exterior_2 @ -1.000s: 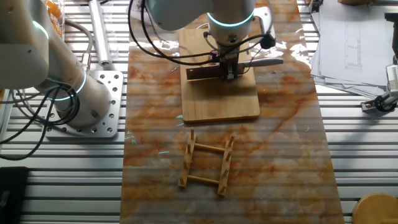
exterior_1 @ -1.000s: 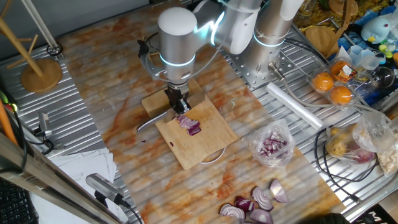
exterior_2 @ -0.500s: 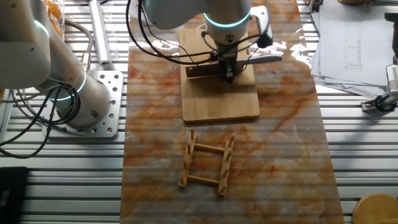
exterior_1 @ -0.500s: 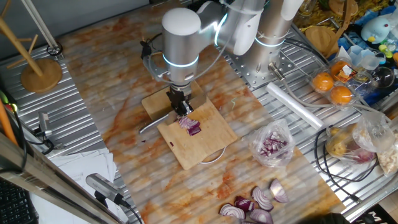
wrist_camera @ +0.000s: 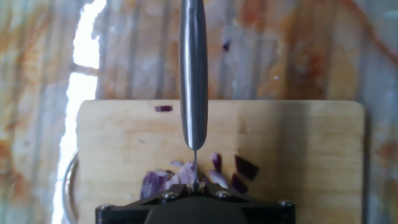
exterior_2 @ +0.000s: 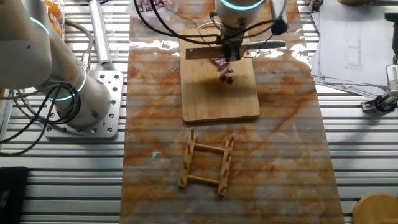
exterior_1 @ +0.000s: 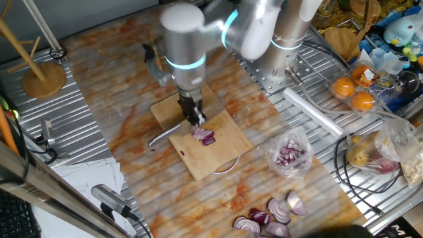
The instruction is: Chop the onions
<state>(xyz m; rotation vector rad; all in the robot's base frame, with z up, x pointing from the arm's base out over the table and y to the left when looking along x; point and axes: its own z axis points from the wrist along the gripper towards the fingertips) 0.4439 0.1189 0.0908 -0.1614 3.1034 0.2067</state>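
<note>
With my gripper (exterior_1: 193, 116) clenched on the steel-handled knife (wrist_camera: 193, 74), the small purple-white onion bits (wrist_camera: 198, 177) lie directly beneath it on the pale wooden cutting board (wrist_camera: 311, 149). The blade's long axis crosses the pile's middle, so I judge a straight drop cuts it.

Two fixed cameras looked down from opposite sides — both sharing the cutting board (exterior_1: 208, 142) — while the hand camera peered straight down, close.

Onion bits (exterior_1: 205, 137) on the wooden board (exterior_1: 211, 155), under the pincer-held knife (exterior_1: 165, 135).
</note>
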